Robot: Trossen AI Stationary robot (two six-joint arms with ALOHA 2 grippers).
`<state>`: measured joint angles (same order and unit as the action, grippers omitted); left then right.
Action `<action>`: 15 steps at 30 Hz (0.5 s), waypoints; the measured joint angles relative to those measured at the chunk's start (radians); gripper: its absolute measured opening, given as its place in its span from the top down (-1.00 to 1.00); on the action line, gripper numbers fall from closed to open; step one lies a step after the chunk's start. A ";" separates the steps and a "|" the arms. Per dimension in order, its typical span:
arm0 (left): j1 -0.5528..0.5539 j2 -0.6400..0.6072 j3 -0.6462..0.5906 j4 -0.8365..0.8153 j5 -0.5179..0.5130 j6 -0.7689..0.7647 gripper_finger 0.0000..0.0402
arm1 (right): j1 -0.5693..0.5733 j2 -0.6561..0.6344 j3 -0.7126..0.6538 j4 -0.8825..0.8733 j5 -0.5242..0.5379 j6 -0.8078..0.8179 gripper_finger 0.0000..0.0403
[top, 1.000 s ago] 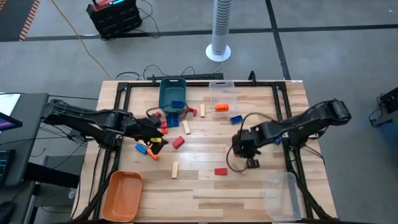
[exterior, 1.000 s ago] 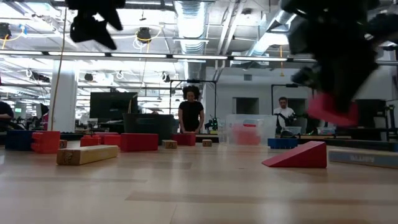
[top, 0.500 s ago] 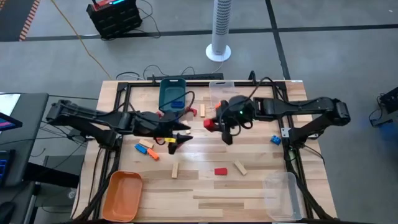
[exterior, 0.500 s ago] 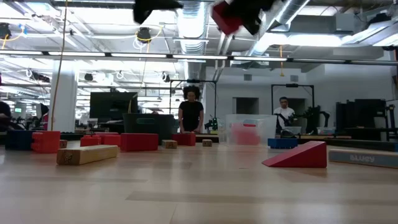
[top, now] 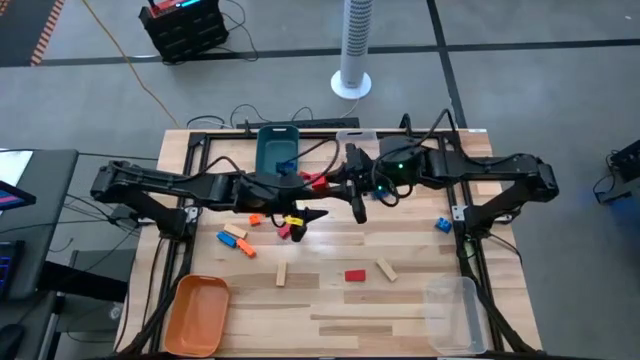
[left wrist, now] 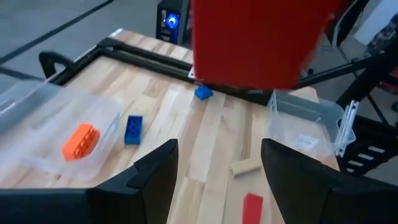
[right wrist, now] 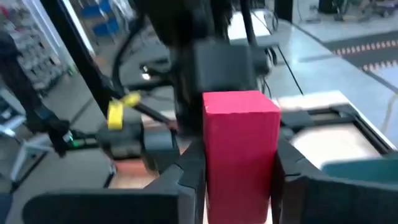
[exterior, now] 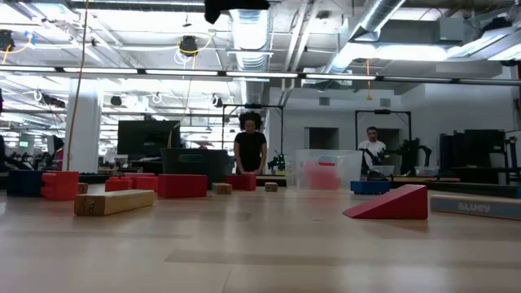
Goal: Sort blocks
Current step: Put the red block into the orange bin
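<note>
My right gripper (top: 328, 183) is shut on a red block (right wrist: 241, 143), high over the table's middle, near the teal bin (top: 277, 150). The block also shows in the high view (top: 318, 182) and, large, close before the left wrist camera (left wrist: 255, 40). My left gripper (top: 303, 214) is open and empty, just near-side of the right gripper; its fingers (left wrist: 155, 168) stand apart. Loose blocks lie flat on the table: a red one (top: 355, 275), a wooden one (top: 385, 268), a blue one (top: 441, 224), and several orange, blue and wooden ones (top: 235, 240). My right gripper pinches the red block by two opposite sides (right wrist: 208, 155), one finger (right wrist: 186, 177) on each. The fingers come from the table's right, pointing toward its left. The block sticks out beyond the fingertips and is lifted clear of the table.
The teal bin holds a blue block (top: 286, 166). A clear bin (left wrist: 68, 134) at the far edge holds an orange block, and a blue one lies on the table beside it. A second clear bin (top: 452, 310) stands near right, an orange bin (top: 197, 312) near left. People stand in the room behind (exterior: 250, 150).
My right gripper has risen from low over the table's near right and carried the red block toward the far edge and the left, up out of the low view. My left gripper has gone toward the table's right, to the middle.
</note>
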<state>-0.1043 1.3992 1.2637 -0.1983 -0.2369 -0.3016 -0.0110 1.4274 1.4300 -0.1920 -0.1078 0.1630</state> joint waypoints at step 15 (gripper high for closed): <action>-0.002 -0.002 0.051 0.259 -0.051 0.166 -0.11 | 0.032 -0.003 0.000 0.090 0.005 0.050 0.53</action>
<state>-0.1059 1.3968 1.3151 0.0604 -0.2874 -0.1356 0.0208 1.4248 1.4300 -0.1019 -0.1024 0.2130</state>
